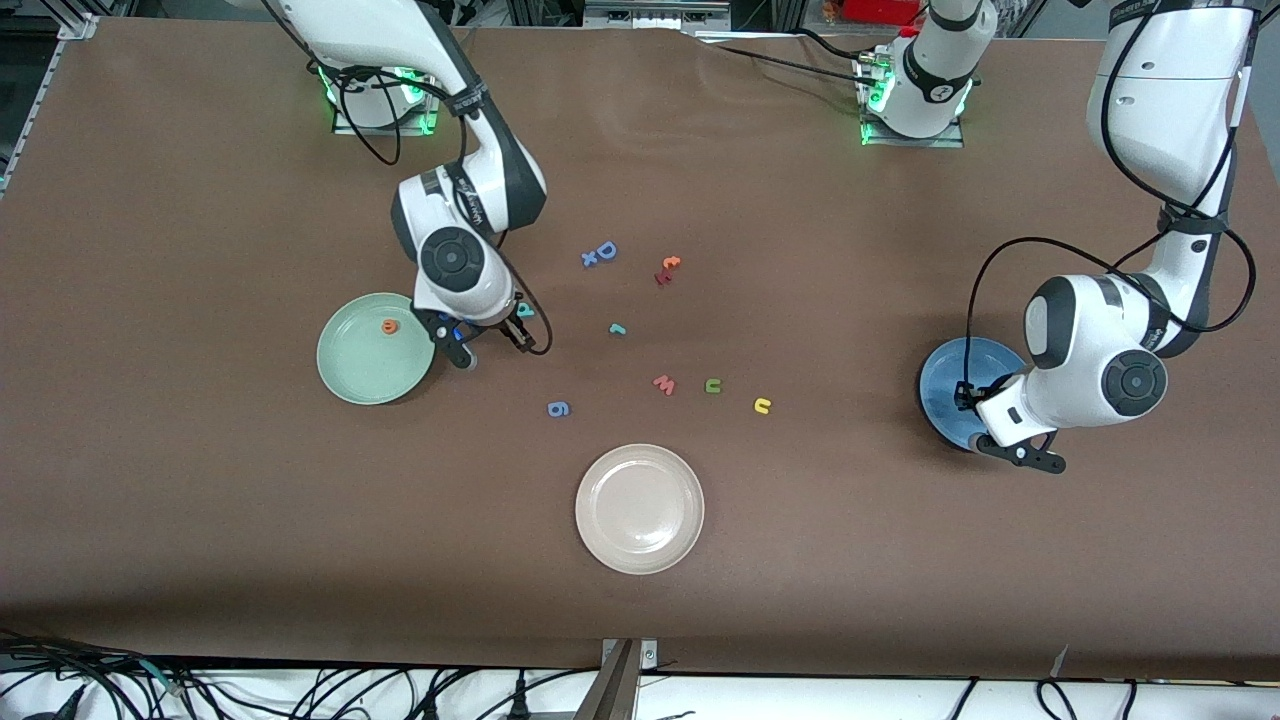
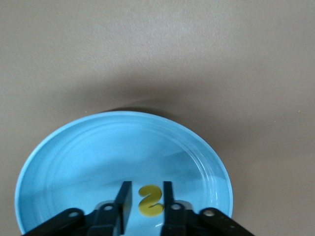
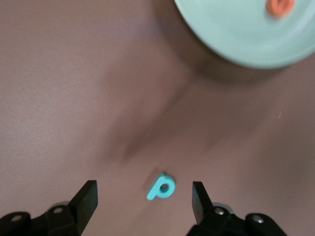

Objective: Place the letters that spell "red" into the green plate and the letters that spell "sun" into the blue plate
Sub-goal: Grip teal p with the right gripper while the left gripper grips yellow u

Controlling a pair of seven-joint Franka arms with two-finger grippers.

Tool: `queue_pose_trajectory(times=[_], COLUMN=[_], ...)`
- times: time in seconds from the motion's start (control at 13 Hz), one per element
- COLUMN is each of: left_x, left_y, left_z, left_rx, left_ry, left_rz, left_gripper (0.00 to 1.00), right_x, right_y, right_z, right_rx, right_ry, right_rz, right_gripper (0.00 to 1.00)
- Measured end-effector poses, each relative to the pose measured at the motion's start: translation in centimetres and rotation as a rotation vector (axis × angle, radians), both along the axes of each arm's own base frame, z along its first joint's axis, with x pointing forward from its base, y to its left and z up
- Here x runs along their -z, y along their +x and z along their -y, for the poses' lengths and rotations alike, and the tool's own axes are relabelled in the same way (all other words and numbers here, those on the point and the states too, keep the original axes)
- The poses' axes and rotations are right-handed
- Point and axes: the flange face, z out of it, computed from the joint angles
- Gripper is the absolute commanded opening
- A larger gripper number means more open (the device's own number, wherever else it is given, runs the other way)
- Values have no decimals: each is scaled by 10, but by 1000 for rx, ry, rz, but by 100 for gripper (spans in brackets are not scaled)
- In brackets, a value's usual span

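The beige-white plate lies nearest the front camera, and everything else sits farther from that camera than it does. Just farther than this plate come a blue "g", a pink-red "w", the green "n" and the yellow "u", scattered in a loose row. Farther again lies the teal "r", then a red and orange pair of letters and the blue capital "D" with a small blue "x" just beside it.

Toward the right arm's end from the beige-white plate sits the green plate, with the orange "e" on it. The right gripper hangs beside that plate with its fingers spread wide around the teal "d", touching neither side of it.

Toward the left arm's end sits the blue plate, partly hidden by the arm. The left gripper is over it, fingers slightly parted on either side of the yellow "s", which lies on the plate.
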Motion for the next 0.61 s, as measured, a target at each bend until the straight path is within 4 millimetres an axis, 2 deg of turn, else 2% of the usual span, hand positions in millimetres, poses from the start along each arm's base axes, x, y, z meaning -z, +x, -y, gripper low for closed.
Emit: queue_pose_trajectory(times=[0.15, 0.38, 0.54, 0.61], left_x=[5, 2, -12, -21], left_y=[-4, -2, 6, 10], left_z=[0, 6, 28, 49], left_rx=[0, 8, 23, 29], left_ry=[-1, -3, -11, -12], left_rz=[-12, -2, 29, 47], left_gripper=[71, 72, 72, 72], right_x=[15, 41, 48, 47], right_y=[-18, -41, -47, -47], right_z=[-7, 2, 8, 9], right_rx=[95, 167, 186, 189], right_ry=[-18, -20, -16, -15], right_rz=[21, 68, 85, 87], right_gripper=[87, 81, 70, 64])
